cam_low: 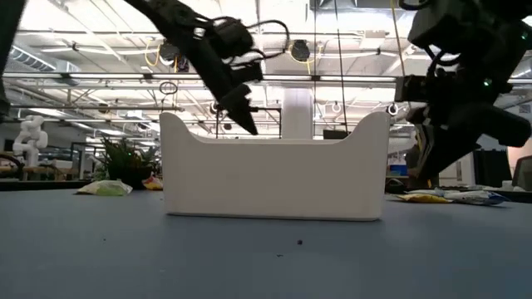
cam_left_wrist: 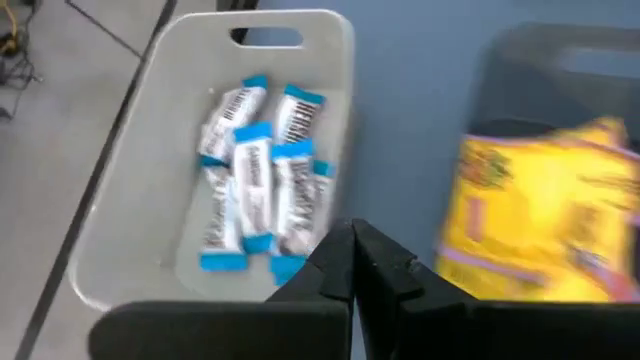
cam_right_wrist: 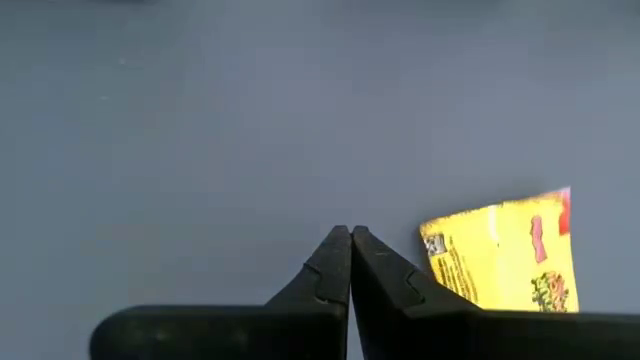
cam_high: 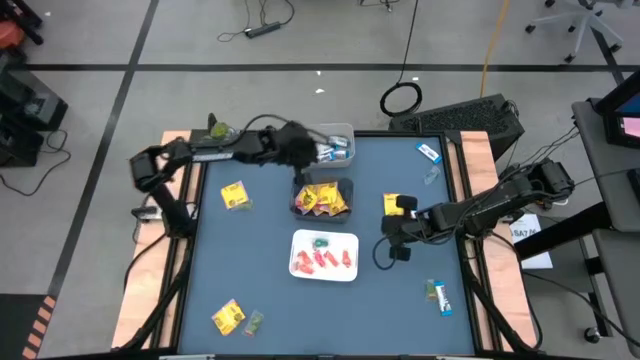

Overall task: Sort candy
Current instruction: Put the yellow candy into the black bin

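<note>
Blue mat [cam_high: 260, 250] — stray yellow packets [cam_high: 234, 196] (scattered); left gripper [cam_left_wrist: 352, 240] and right gripper [cam_right_wrist: 350, 238] closed, empty.

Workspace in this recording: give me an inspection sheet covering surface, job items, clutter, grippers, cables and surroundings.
Surface: blue tabletop, wooden side rails.
Job's things: blue-and-white bars in the light-grey bin; yellow packets in the dark bin; red pieces on the white tray. Loose: yellow packets; blue bars.
Clutter: small white scraps on the floor.
Grippers: left gripper shut, empty, over the light-grey bin; right gripper shut, empty, beside a yellow packet.
Cables: coiled cable on the floor.
Surroundings: large black case behind the table; office chair.
</note>
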### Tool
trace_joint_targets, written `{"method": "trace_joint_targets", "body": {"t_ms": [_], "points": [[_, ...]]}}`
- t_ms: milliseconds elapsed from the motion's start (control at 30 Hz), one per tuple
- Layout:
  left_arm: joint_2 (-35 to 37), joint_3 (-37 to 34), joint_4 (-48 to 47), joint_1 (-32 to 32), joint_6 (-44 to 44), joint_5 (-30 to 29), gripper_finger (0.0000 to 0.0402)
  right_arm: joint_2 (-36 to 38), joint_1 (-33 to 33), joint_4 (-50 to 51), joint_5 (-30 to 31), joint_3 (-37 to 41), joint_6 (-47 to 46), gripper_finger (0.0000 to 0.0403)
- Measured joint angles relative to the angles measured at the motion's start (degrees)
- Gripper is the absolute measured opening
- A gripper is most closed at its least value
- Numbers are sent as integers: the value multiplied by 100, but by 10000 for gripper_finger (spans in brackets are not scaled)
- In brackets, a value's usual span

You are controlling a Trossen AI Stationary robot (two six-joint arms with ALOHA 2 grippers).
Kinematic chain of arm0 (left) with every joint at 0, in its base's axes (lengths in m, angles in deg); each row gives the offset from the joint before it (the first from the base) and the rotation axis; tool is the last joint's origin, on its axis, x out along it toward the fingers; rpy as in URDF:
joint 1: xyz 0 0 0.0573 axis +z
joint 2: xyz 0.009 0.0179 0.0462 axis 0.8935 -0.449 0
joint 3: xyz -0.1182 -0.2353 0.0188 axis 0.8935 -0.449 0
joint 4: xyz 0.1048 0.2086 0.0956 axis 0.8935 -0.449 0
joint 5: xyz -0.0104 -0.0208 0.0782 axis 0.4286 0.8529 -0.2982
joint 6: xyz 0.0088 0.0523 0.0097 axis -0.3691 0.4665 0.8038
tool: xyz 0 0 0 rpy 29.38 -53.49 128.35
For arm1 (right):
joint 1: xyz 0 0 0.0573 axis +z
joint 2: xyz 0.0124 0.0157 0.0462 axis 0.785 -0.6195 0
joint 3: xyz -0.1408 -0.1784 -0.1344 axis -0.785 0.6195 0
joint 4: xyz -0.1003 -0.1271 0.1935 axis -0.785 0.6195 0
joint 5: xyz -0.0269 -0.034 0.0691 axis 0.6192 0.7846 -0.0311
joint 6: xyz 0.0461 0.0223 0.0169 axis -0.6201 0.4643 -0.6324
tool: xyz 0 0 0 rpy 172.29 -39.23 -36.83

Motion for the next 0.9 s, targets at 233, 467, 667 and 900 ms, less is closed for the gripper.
{"method": "trace_joint_targets", "body": {"t_ms": [233,467,667,900], "points": [[1356,-2035,1794,-418,-604,-49,3,0,-67,217,725,60,-247,6],[2290,-3654,3593,-966,-1090,-57,3,-3,-440,262,773,60,60,70],[2519,-4637,5092,-1465,-1234,-59,3,-207,-779,322,599,58,472,153],[2517,-5317,6081,-1783,-1243,-82,3,-742,-936,239,318,37,1009,196]]}}
